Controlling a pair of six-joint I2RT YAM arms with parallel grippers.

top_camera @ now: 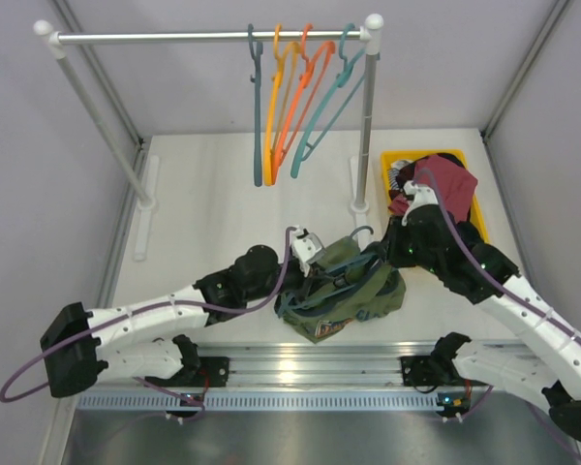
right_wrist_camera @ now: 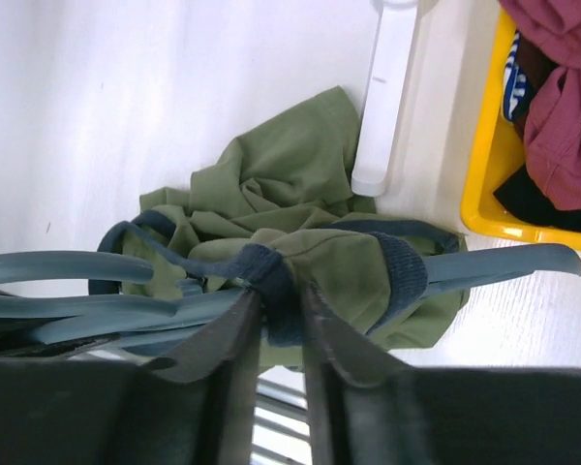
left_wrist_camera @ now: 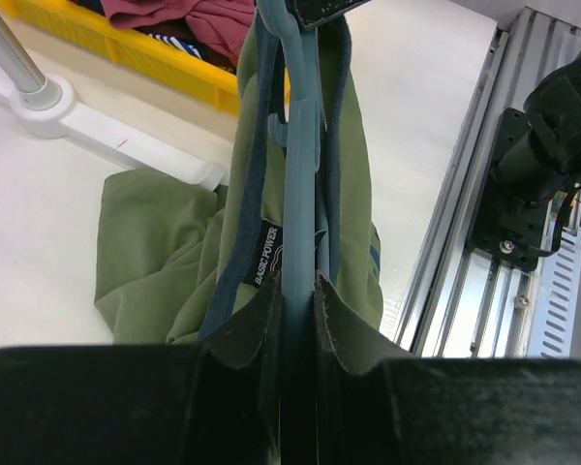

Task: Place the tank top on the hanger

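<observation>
The olive-green tank top [top_camera: 353,291] lies bunched on the table between my two arms, near the front edge. The slate-teal hanger [left_wrist_camera: 298,174] runs through it. My left gripper [left_wrist_camera: 298,291] is shut on the hanger's bar, and green cloth and teal trim hang on both sides of that bar. In the right wrist view one hanger arm [right_wrist_camera: 508,263] pokes out of a strap of the tank top [right_wrist_camera: 271,189]. My right gripper [right_wrist_camera: 281,300] has a fold of the dark teal trim between its jaws, which touch it on both sides. From above, the left gripper [top_camera: 310,254] and the right gripper [top_camera: 392,250] flank the bundle.
A clothes rack [top_camera: 203,37] at the back carries several orange and teal hangers [top_camera: 290,97]. Its white foot [right_wrist_camera: 387,87] lies right behind the top. A yellow bin [top_camera: 395,165] with a maroon garment [top_camera: 445,184] stands at the back right. An aluminium rail [top_camera: 300,358] lines the front edge.
</observation>
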